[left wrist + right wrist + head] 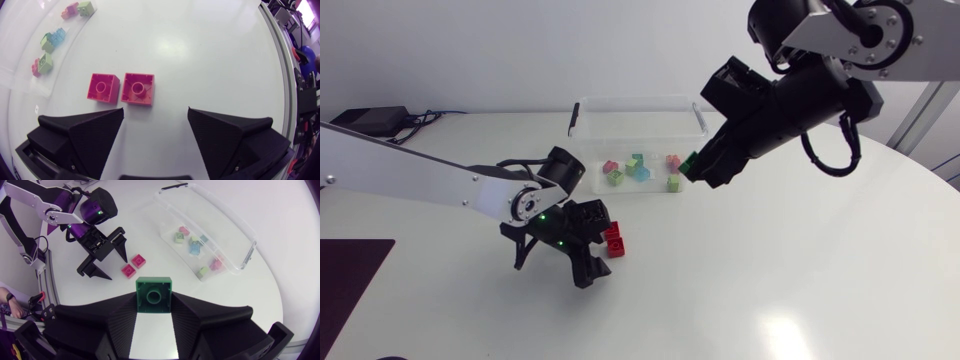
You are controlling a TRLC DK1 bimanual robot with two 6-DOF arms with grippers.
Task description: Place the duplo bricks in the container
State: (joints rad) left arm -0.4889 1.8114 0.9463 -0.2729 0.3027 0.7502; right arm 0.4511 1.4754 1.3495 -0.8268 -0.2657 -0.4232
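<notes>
The green brick (154, 294), judged light and rigid, is clamped at its flat sides by the right pincer (154, 307); the left pincer (155, 114) is spread wide, empty.

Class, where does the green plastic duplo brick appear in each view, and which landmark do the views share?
Head view: green plastic duplo brick in the right jaws, near the clear plastic container's right end.
Left wrist view: not in it.
Right wrist view: the brick clamped between the right jaws.
Shared landmark: two red square duplo bricks on the table, in all three.
</notes>
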